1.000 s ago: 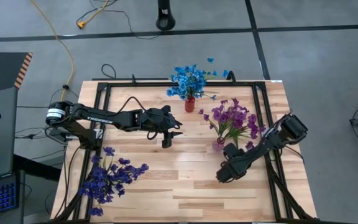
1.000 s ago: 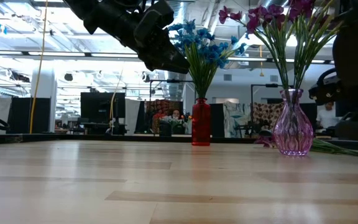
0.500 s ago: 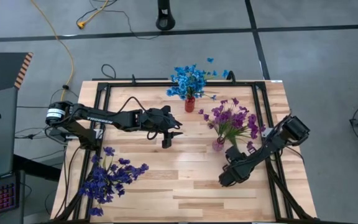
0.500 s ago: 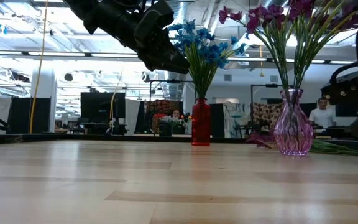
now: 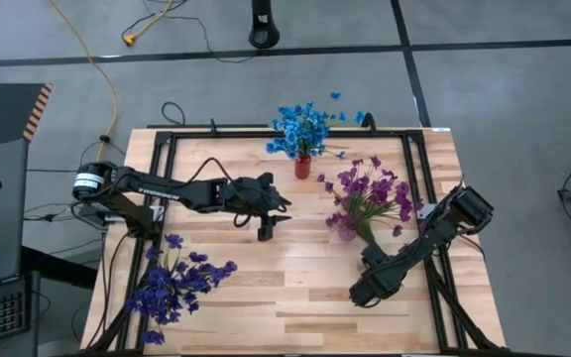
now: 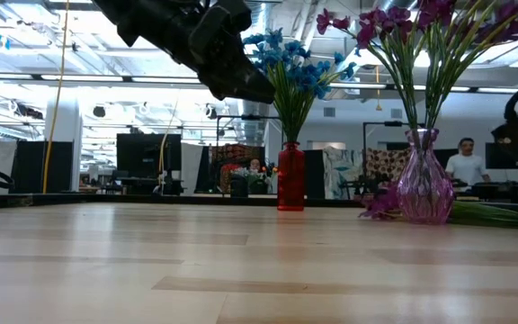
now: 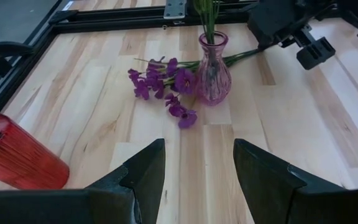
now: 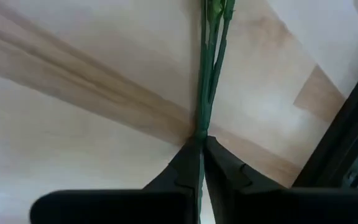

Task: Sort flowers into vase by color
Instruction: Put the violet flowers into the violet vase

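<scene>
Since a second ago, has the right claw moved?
Yes. The right claw has slid toward the table's near edge, farther from the clear pink glass vase, pinching green flower stems.

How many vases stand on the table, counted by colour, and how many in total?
Red vase: 1
Pink glass vase: 1
Total: 2 vases

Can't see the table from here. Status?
Right claw shut on magenta flower stems beside pink vase. Left claw open, waiting mid-table. Nothing blocking.

Loose flowers (image 7: pixel 166 87) beside vase (image 7: pixel 212 73)
</scene>
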